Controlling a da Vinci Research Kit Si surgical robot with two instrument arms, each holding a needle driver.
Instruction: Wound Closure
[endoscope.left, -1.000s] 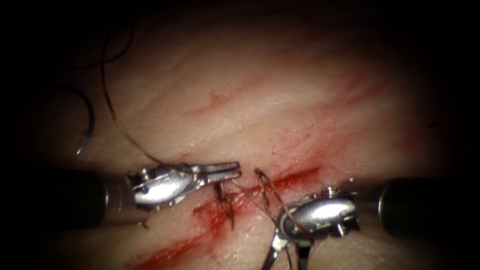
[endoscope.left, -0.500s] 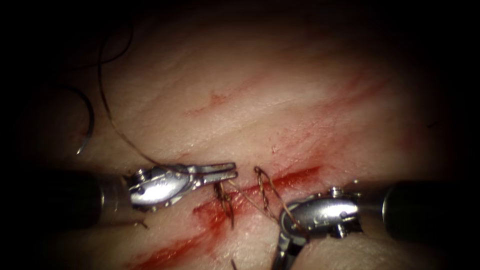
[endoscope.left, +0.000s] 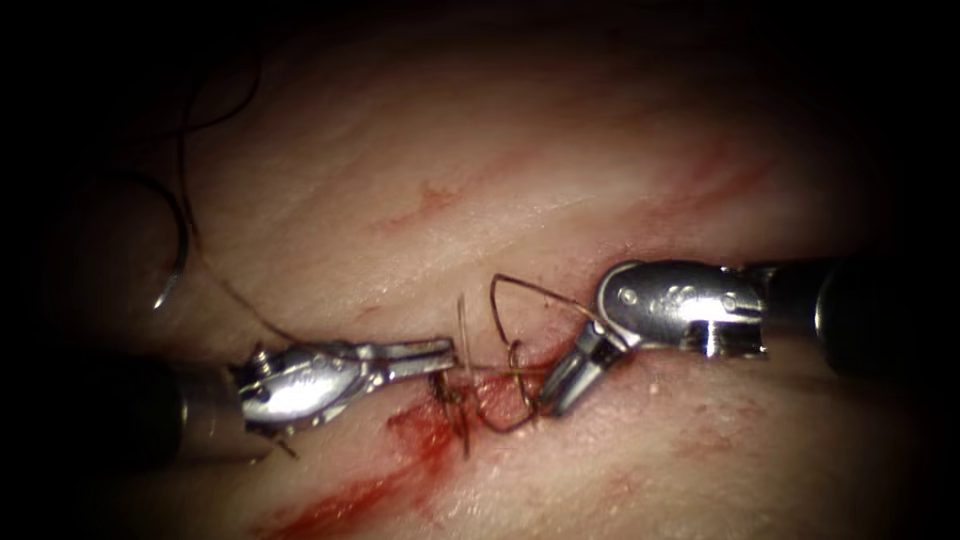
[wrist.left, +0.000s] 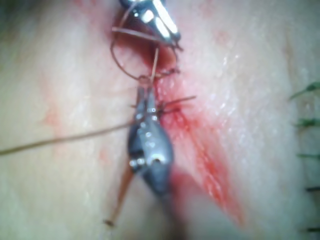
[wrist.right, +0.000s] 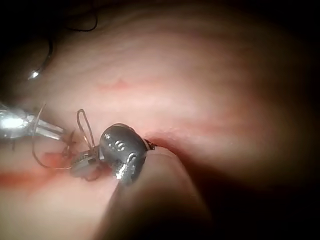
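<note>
The left tool (endoscope.left: 445, 350) lies left of the cut (endoscope.left: 400, 450), shut on the brown thread (endoscope.left: 530, 290) at its jaw tips, also seen close up (wrist.left: 148, 97). From there the thread loops around the right tool (endoscope.left: 562, 385), which reaches down-left from the right onto the cut. A knotted stitch (endoscope.left: 452, 402) with short ends sits in the red fluid just below the left tool's tips. The curved needle (endoscope.left: 180, 235) lies free on the tissue (endoscope.left: 520, 170) at far left, held by neither tool and out of the tissue. Its thread trails towards the left tool.
Red fluid (endoscope.left: 340, 500) runs along the cut towards the lower left. Faint red streaks (endoscope.left: 425, 200) mark the tissue above. Short green thread ends (wrist.left: 305, 122) stick out at the tissue's edge in the left wrist view.
The right tool rose from the cut's lower right and swung in, its tip now pointing down-left inside a thread loop. The left tool slid slightly left and down with the thread.
</note>
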